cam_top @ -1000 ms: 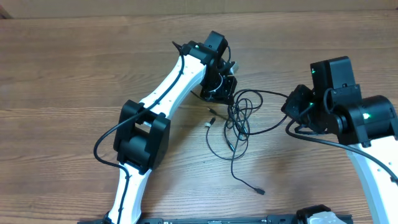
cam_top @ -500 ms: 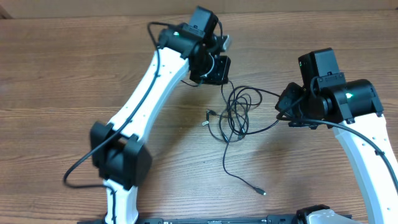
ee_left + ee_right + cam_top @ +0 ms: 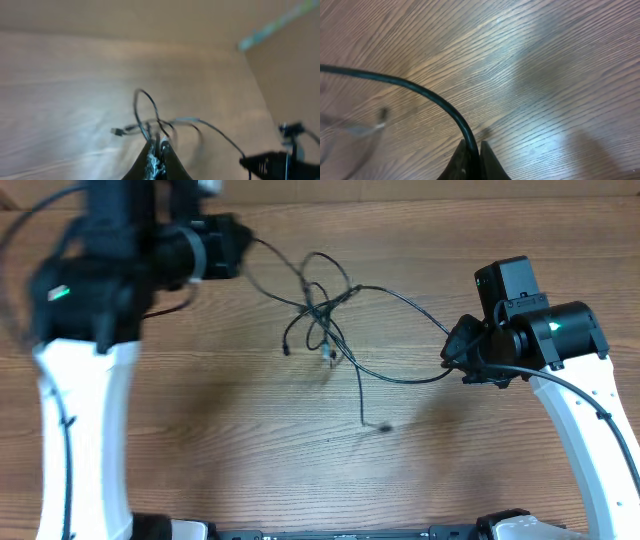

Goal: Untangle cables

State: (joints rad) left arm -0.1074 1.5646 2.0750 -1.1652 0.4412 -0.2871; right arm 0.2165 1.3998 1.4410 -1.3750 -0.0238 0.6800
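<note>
Over at the right end effector (image 3: 456, 352), the two fingers are pressed together on one strand of the cables (image 3: 322, 308), and that pinch is my mark for everything else. Its own camera shows the right end effector (image 3: 472, 150) closed tight, with a single black strand of the cables (image 3: 417, 87) rising from the fingertips and curving away to the left above the wood grain.

Leftward from that pinch, the strand dips in a shallow sag and then climbs to a loose knot of loops. The knot lies well to the left of the right end effector and somewhat farther from the robot's base. Below the knot, nearer the base, a thin tail runs down to a small plug (image 3: 384, 426), too blurred for me to tell whether it touches the worktop (image 3: 200, 440). Two more short ends dangle just left of that tail.

Well beyond the knot, far left of the right end effector, is the left end effector (image 3: 232, 246), blurred from overhead. Its wrist view shows the left end effector (image 3: 158, 151) pinched shut on several strands, with the cables (image 3: 146, 107) looping out from the tips.
</note>
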